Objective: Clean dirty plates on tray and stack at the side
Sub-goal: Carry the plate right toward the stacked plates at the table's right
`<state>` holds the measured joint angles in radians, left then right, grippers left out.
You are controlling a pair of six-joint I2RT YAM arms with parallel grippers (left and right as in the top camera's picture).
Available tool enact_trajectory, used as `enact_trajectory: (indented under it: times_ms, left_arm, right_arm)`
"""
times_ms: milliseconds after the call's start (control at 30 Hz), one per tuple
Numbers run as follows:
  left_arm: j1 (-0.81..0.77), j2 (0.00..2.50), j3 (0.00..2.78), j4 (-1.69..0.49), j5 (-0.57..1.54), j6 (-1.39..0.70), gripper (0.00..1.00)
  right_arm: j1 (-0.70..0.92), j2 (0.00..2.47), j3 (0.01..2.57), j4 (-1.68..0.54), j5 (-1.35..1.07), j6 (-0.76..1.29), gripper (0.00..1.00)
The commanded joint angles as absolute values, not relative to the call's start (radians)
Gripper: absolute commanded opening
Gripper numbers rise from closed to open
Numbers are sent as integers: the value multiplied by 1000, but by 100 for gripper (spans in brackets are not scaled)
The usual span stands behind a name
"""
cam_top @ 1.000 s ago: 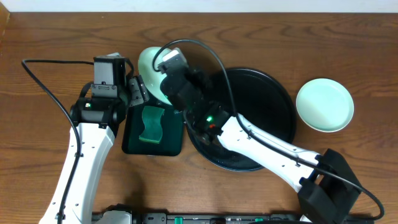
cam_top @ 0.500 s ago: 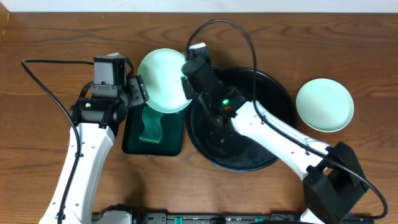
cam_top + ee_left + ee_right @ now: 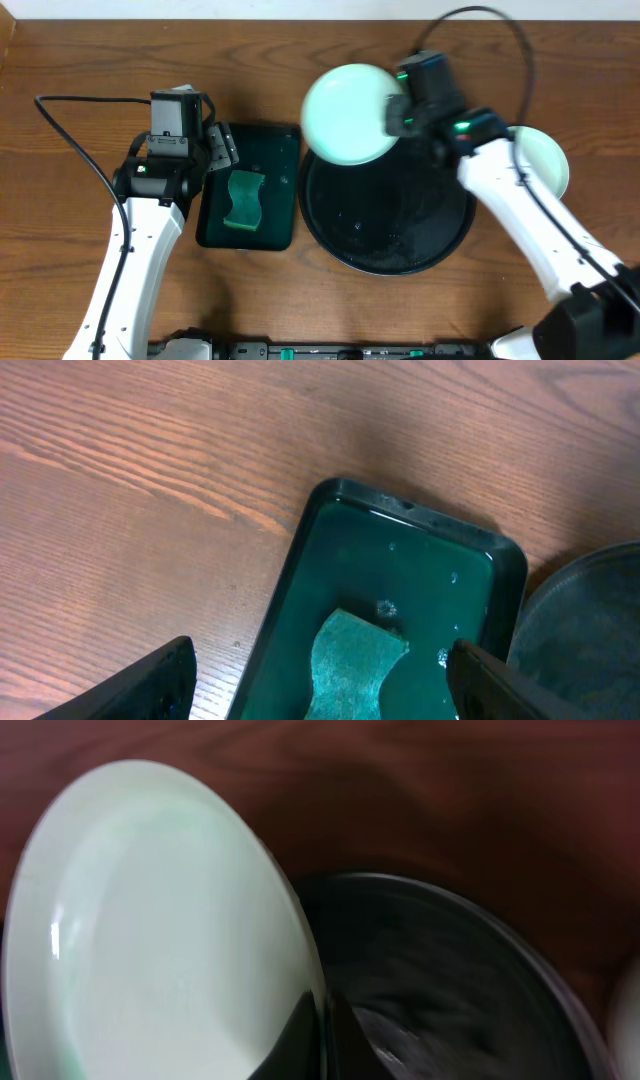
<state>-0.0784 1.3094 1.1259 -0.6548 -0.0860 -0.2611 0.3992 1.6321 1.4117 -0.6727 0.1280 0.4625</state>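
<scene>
Right claw (image 3: 393, 108) first. From overhead it's clamped on the edge of a pale mint plate (image 3: 348, 113), which sits in the air over the back-left rim of the black tray (image 3: 385, 255). The tray looks bare apart from wet streaks. A second plate (image 3: 545, 170) lies on the table (image 3: 60, 80) just right of the tray, half hidden under the right arm. I only see two plates here. The left claw (image 3: 222, 150) hangs over the back-left corner of the small green tray (image 3: 275, 160), where the sponge (image 3: 243, 198) lies.

In the left wrist view, that claw's fingers (image 3: 150, 680) are spread wide with nothing between them. The sponge sits in shallow water below.

The right wrist view is blurry, but the plate fills the left side and tilts steeply, with the fingertips pinching only its rim at the bottom of the frame.

My worry is that it's a thin rim grip on a plate that may be wet, and the blur suggests quick movement, so it could slip or swing out. The arm also covers the second plate, so a stack could land off-centre.

Only the wrist view shows the tilt and how little rim is held. Only overhead shows where the stack spot is.
</scene>
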Motion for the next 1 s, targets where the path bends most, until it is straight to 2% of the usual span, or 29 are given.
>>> enact_trajectory:
  times_ms: [0, 467, 767, 967]
  left_arm:
    - [-75, 1311, 1132, -658, -102, -259, 80]
    - [-75, 1311, 1132, -658, -102, -259, 80]
    - [-75, 1311, 1132, -658, -102, -259, 80]
    - [-75, 1311, 1132, -658, -102, -259, 80]
  right_arm:
    - [238, 1568, 1427, -782, 154, 479, 1]
    - [-305, 1576, 1398, -1028, 156, 479, 2]
    - [-406, 1576, 1246, -958, 157, 601, 2]
    - [-406, 1576, 1068, -768, 167, 661, 1]
